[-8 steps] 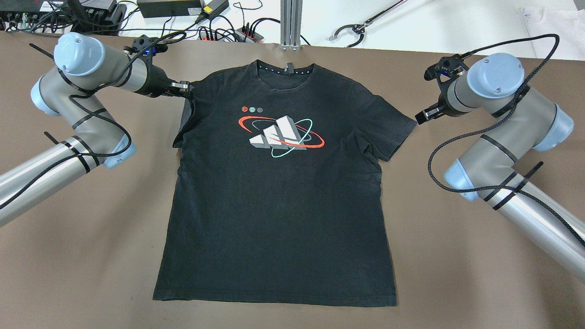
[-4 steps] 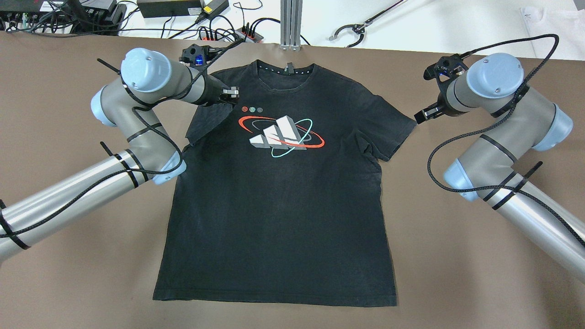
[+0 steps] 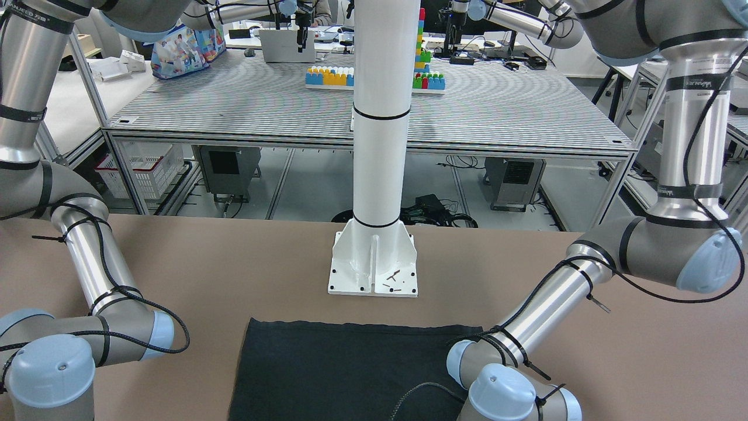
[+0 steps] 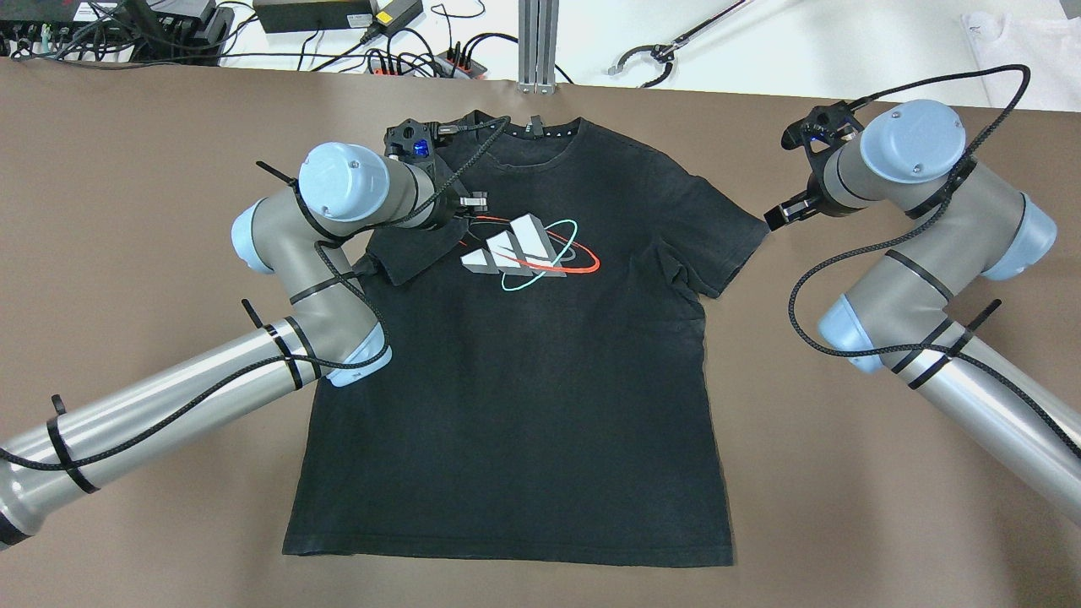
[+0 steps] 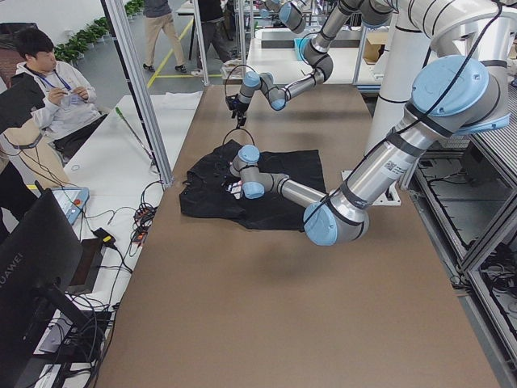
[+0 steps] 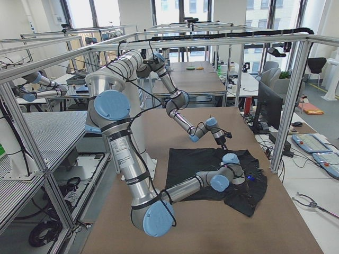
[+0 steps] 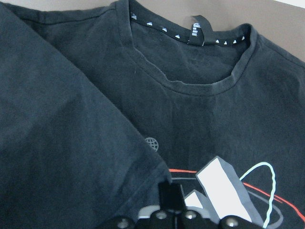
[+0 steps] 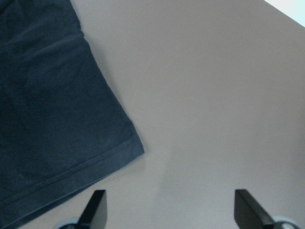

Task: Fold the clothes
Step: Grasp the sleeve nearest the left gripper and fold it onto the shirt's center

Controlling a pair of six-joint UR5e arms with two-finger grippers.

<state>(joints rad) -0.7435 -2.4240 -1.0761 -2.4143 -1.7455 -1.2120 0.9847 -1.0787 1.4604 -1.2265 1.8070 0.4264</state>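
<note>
Since half a second ago the left gripper (image 4: 475, 203) has swung further inward, from the shoulder to the chest print (image 4: 528, 249), dragging its sleeve (image 4: 404, 252) over the front; its jaws look pinched shut on that sleeve's hem. The black T-shirt (image 4: 507, 405) lies flat, face up, mid-counter (image 4: 844, 523). The right gripper (image 4: 779, 213), jaws spread and empty, hovers beside the other sleeve (image 4: 718, 236). The first sleeve fold is under way; next, I judge, it must be laid flat and released
</note>
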